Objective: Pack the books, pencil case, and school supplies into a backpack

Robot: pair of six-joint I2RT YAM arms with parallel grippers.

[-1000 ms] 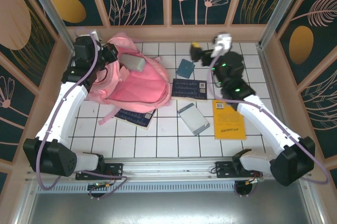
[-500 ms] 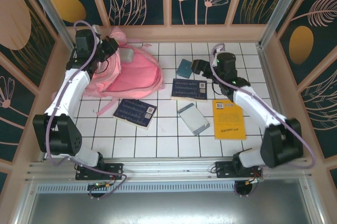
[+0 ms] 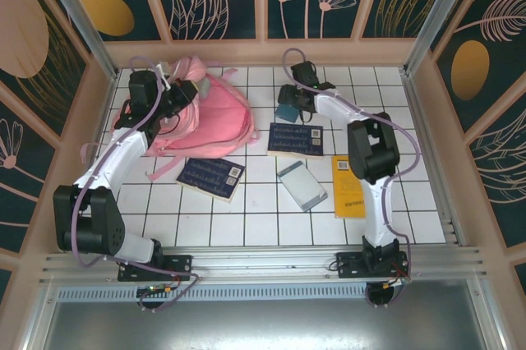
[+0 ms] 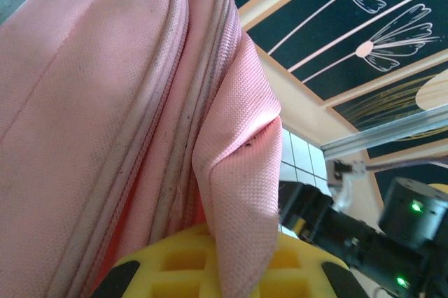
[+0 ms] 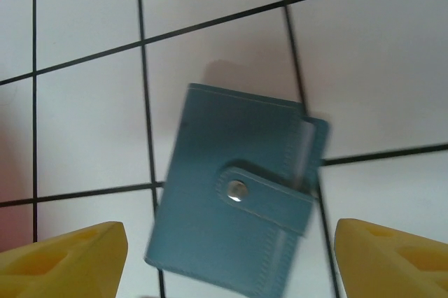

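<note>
Right pincer (image 5: 227,245) spread wide, over teal book (image 5: 238,193) on bench (image 5: 364,67). Left pincer (image 3: 170,101) at backpack (image 3: 214,120), far-left of bench. Pink fold drapes over its finger (image 4: 168,266), so can't tell if clamped. Navy books (image 3: 212,177), yellow book (image 3: 345,194), case (image 3: 302,186) lie loose nearer.

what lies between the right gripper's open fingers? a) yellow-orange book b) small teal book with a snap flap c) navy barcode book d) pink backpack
b: in the right wrist view the small teal book lies flat on the white tiles, between the spread yellow fingers of the right gripper.
</note>
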